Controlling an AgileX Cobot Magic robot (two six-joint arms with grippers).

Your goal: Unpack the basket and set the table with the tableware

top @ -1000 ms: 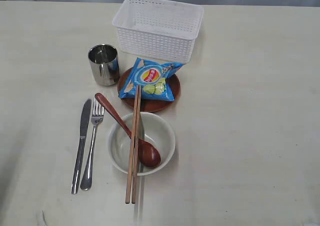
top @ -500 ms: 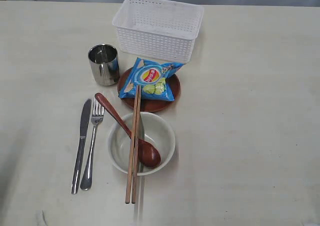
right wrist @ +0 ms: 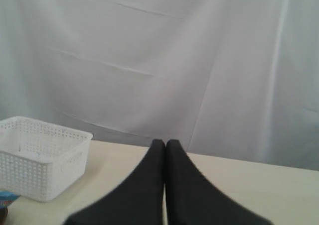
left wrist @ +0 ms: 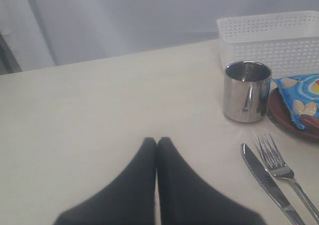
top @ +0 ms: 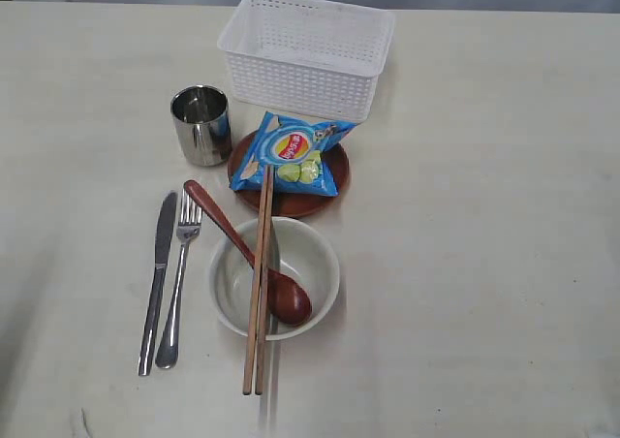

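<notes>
The white basket (top: 308,52) stands empty at the back of the table (top: 484,225). In front of it are the steel cup (top: 201,124) and the reddish-brown plate (top: 334,178). The knife (top: 159,278) and fork (top: 178,281) lie side by side at the left. The cream bowl (top: 312,256) holds the wooden spoon (top: 254,256), with two chopsticks (top: 260,283) laid across it. Neither arm shows in the exterior view. My left gripper (left wrist: 156,141) is shut and empty, left of the cup (left wrist: 246,91) and knife (left wrist: 264,180). My right gripper (right wrist: 165,144) is shut and empty, well off from the basket (right wrist: 40,158).
A blue crisp packet (top: 293,154) lies on the plate. A pale curtain (right wrist: 164,60) hangs behind the table's far edge. Bare tabletop spreads to the right of the bowl and to the left of the knife.
</notes>
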